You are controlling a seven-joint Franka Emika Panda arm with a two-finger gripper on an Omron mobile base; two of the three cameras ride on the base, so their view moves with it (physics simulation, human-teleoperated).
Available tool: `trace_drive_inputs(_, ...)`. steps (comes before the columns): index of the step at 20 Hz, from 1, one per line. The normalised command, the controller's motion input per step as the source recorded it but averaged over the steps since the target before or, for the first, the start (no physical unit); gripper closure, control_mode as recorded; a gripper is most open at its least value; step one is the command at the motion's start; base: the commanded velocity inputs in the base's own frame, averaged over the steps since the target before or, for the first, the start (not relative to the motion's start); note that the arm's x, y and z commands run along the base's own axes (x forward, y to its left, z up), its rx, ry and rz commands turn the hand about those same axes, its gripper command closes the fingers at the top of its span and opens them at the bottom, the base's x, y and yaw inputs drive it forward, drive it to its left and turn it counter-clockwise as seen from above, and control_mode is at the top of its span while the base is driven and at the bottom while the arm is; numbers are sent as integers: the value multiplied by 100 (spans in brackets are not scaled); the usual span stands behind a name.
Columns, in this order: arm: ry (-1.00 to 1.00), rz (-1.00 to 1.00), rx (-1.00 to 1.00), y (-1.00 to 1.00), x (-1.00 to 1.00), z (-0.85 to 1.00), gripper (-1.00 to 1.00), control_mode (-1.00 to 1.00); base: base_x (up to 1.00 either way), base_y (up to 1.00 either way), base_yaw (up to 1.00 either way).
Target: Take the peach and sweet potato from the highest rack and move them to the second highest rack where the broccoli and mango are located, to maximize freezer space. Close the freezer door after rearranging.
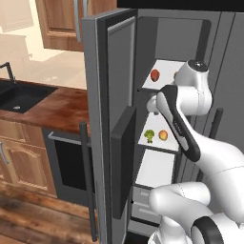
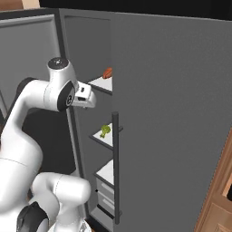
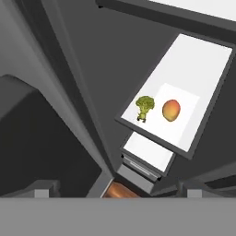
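Here the freezer door (image 1: 102, 119) stood swung wide open to the left, its one dark bin (image 1: 122, 143) jutting from the inner face. Inside the freezer (image 1: 190, 33), three white racks showed in the left base view, one above the other, with two drawers (image 1: 143, 202) below them. On the highest rack (image 1: 164, 69) sat one sweet potato near its left edge, and just to the right an orange sliver of the peach, mostly hidden behind the arm; from the right base view the sweet potato (image 2: 107, 73) lay well back from the front edge of that rack. The second highest rack (image 3: 203, 69) carried one broccoli (image 3: 145, 107) and one mango (image 3: 171, 110), side by side and apart, broccoli to the left. The third rack (image 1: 155, 167) was bare white.

The tool (image 3: 117, 191) hung in front of the racks, between the highest and the second highest, its two finger tips (image 3: 41, 188) spread fully apart and holding nothing. It touched neither fruit nor vegetable.

Left of the freezer ran one wooden bench (image 1: 57, 107) with one dark sink (image 1: 21, 95) and one faucet (image 1: 7, 71), an oven (image 1: 69, 167) set below it. One tall handle (image 2: 116, 167) ran down the closed grey door (image 2: 172, 122) on the right.
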Motion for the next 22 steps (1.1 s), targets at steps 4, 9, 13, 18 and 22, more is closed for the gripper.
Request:
trace_drive_inputs(4,0,-6,0,4,2,0,-100,-100,0,0,0)
trace_drive_inputs(9,-1,-4,0,-14,1,10,-100,-100,0,0,0)
trace_drive_inputs(13,0,-6,0,-23,28,48,-100,-100,0,0,0)
trace_drive_inputs(18,1,-10,0,-24,53,47,-100,-100,0,0,0)
trace_drive_inputs(22,0,-2,0,-20,68,44,-100,-100,0,0,0)
